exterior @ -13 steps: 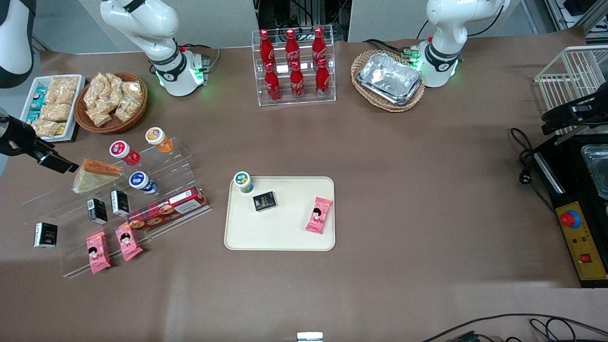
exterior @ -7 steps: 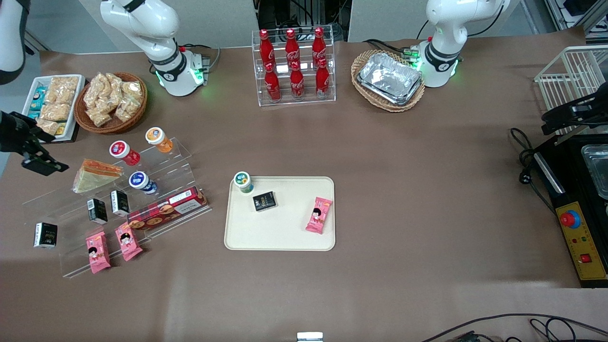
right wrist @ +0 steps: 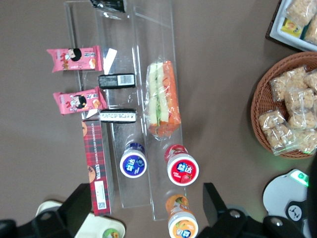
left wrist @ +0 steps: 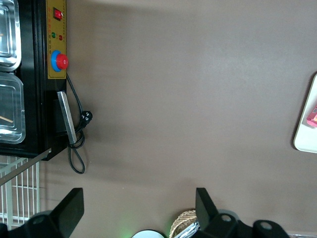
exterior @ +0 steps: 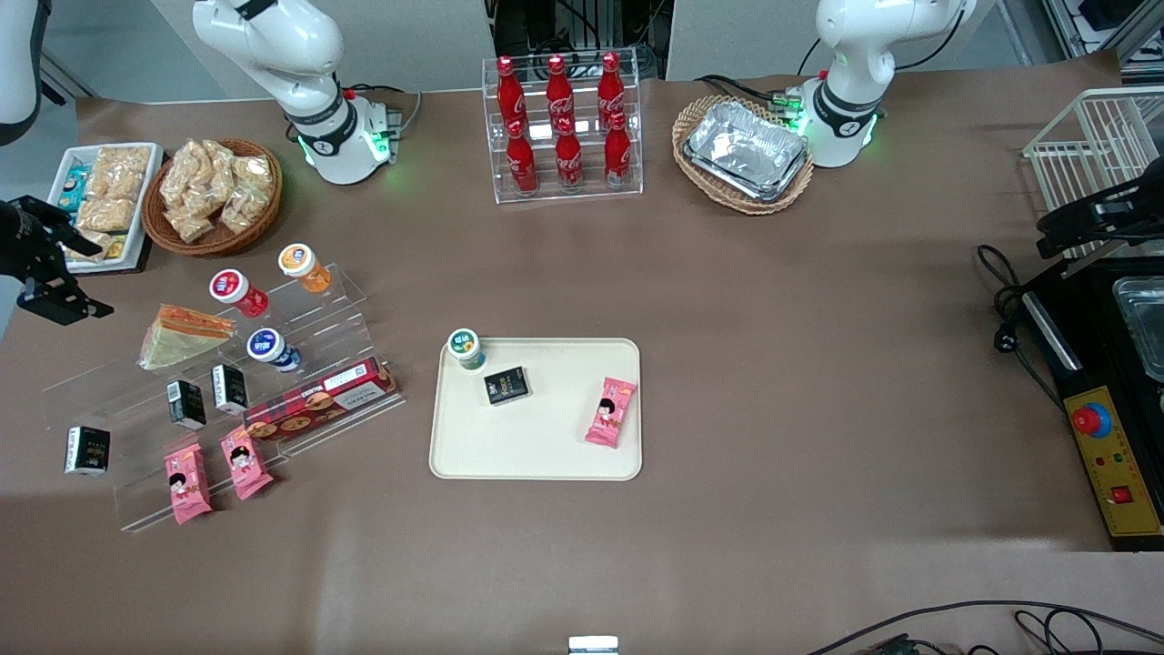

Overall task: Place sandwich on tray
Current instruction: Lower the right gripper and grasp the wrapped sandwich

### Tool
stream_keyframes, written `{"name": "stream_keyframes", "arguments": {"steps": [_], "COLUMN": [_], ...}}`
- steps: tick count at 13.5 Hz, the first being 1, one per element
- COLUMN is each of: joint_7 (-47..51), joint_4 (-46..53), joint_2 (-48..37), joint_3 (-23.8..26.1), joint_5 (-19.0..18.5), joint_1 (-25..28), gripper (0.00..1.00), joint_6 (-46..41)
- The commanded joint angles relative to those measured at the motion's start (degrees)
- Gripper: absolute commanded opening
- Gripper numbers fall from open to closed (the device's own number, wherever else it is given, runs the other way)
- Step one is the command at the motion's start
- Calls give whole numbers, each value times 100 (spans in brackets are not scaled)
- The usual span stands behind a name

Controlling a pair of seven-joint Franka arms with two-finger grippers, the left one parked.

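Nearest the front camera on the brown tabletop (exterior: 773, 382) we see the clear stepped rack (exterior: 300, 428), with two pink snack packets (exterior: 214, 473) on its lowest step, small black boxes (exterior: 186, 404) and a long red plaid biscuit box (exterior: 320, 400) above them, and a blue-lidded cup (exterior: 270, 349) higher still. The sandwich (exterior: 178, 337) lies on an upper step of that rack, next to a red-lidded cup (exterior: 236, 292) and an orange-lidded cup (exterior: 303, 267); the wrist view shows it (right wrist: 162, 106) lying along the step with its orange filling showing. The tray (exterior: 536, 450) sits mid-table, well apart from the sandwich, holding a green-lidded cup (exterior: 466, 348), a black box (exterior: 506, 386) and one pink packet (exterior: 610, 412). Our claw (exterior: 62, 307) hangs in the air near the sandwich, at the working arm's end of the table, its fingers spread wide and empty. Farther off stand a wicker basket of wrapped snacks (exterior: 212, 193), a bottle rack of red bottles (exterior: 564, 127), and a basket holding foil trays (exterior: 746, 153).
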Motion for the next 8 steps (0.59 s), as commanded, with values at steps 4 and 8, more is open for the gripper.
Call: {"name": "stream_keyframes", "arguments": {"steps": [4, 8], "joint_7": [910, 964], "joint_4": [-1138, -1804], "joint_2": [-622, -560], "joint_3": [24, -46], "joint_5": [132, 132], "joint_1": [-76, -102], "gripper": [100, 100], "joint_6": [647, 1435]}}
